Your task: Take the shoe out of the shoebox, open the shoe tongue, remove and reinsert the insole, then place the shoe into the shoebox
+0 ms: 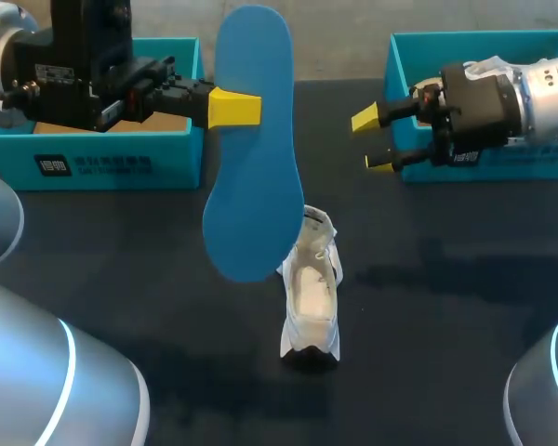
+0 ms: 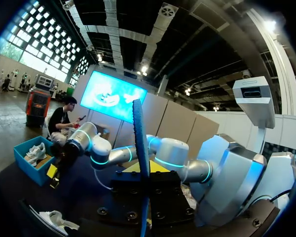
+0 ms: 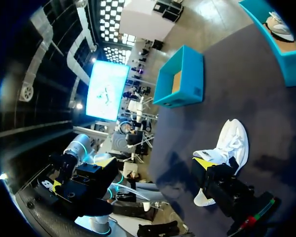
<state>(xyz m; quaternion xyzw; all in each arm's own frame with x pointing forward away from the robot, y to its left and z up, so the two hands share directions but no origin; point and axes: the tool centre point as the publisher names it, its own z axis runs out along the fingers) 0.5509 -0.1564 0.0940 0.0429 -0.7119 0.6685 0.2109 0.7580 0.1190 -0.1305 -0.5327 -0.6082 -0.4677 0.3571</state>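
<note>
The insole (image 1: 256, 177) is out of the shoe (image 1: 311, 290), so the removal looks done and putting it back is, by my reading, still to come. The left gripper (image 1: 237, 108) pinches the blue insole by one long edge near its upper end. It holds the insole in the air above the shoe and slightly to the shoe's left, hanging nearly upright with its lower end high above the shoe. In the left wrist view the insole shows edge-on between the fingers.

The white shoe rests on the dark worktop (image 1: 446, 307), sole down, with its mouth facing up and looking open. How far back the tongue is folded I cannot tell. The right gripper (image 1: 374, 140) is spread and empty, held off the worktop beyond the shoe and to its right, well apart from it. The teal shoebox (image 1: 112, 163) stands beyond the shoe to its left. A second box (image 1: 418, 56) stands beyond the shoe to its right, and in the wrist views another shoe lies in it.

Putting it back calls for lining the insole up with the shoe's length, then feeding the lower end into the mouth and sliding it toward the toe. The thin insole will likely bend if pushed hard, and the light shoe may slide, so the free right gripper would do well to steady the shoe
</note>
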